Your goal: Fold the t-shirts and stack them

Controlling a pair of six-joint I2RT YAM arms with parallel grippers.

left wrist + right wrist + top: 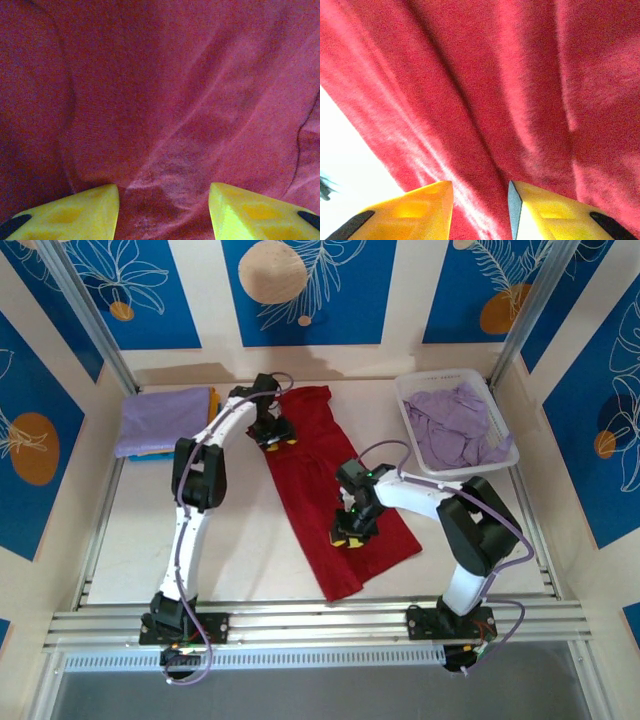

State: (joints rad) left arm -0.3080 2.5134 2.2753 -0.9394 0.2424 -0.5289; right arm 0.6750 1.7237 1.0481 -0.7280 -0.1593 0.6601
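- Your table [250, 540] is bare on the near left, where the left arm crosses it, and in a strip between the red shirt and the basket.
- The red shirt [310, 455] lies flat on a slant mid-table. Its far edge is near the back wall and its near corner is close to the front rail.
- The basket [447, 375] sits at the far right corner and holds crumpled lavender shirts [455, 425], one drooping over its near rim.
- The stack [165, 418] lies folded at the far left corner, well apart from the red shirt.
- Your left end effector [272, 436] [164, 192] is down on the shirt's far left edge, jaws apart over wrinkled cloth.
- Your right end effector [350, 537] [480, 187] is near the shirt's near end, about midway across it. Its gap is narrower, with a fold running into it, and you cannot tell whether it grips.
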